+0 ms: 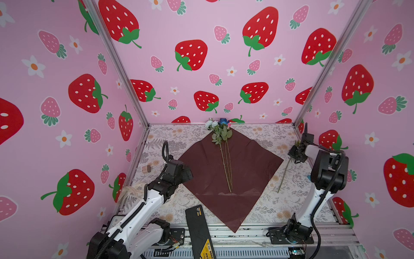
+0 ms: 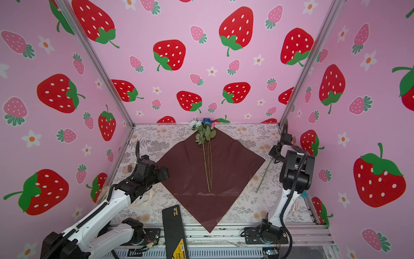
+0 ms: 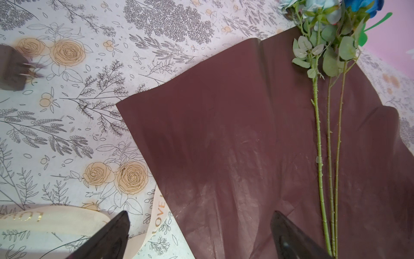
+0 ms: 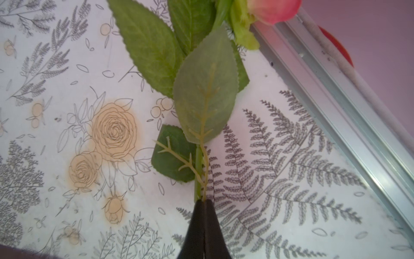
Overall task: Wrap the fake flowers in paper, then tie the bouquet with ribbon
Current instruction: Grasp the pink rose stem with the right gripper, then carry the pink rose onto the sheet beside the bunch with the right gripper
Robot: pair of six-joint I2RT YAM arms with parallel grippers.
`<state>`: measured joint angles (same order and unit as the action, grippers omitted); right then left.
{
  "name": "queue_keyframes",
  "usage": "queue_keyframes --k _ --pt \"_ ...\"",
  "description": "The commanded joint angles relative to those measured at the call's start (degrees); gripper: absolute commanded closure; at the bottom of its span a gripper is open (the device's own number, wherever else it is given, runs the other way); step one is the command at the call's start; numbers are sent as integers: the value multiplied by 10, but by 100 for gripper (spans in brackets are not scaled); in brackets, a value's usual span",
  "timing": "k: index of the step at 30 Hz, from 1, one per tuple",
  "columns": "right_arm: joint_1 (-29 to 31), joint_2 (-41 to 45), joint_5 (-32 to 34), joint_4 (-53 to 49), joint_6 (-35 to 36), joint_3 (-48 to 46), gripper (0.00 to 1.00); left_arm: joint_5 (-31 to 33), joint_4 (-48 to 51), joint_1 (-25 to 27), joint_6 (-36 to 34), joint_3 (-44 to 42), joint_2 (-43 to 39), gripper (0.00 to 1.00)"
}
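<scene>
1. Right gripper [image 4: 203,201] is clamping the pink flower [image 4: 205,101] near the table's [image 1: 268,134] right edge.
2. Its stem [image 1: 282,178] is slanting leftward to the front, off the paper [image 1: 251,170], on the table's right side.
3. Left gripper [image 3: 200,216] is hovering spread, empty, nearer the paper.

Paper [image 1: 251,175]: dark red sheet, spread flat as a diamond.
Flowers [image 1: 220,134]: pale and dark blue blooms at far corner, thin green stems along the paper's middle.
Pink flower [image 4: 205,101]: leafy, off the paper, right side.
</scene>
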<state>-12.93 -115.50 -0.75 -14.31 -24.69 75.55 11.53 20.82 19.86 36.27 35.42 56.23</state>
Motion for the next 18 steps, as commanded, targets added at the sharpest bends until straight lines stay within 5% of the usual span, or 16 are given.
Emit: queue_keyframes --k 1,18 --pt "-3 22 -9 -42 16 -27 100 15 1 -3 5 17 -5 1" --pt "6 175 -43 -42 17 -116 100 7 -4 -3 6 17 -2 1"
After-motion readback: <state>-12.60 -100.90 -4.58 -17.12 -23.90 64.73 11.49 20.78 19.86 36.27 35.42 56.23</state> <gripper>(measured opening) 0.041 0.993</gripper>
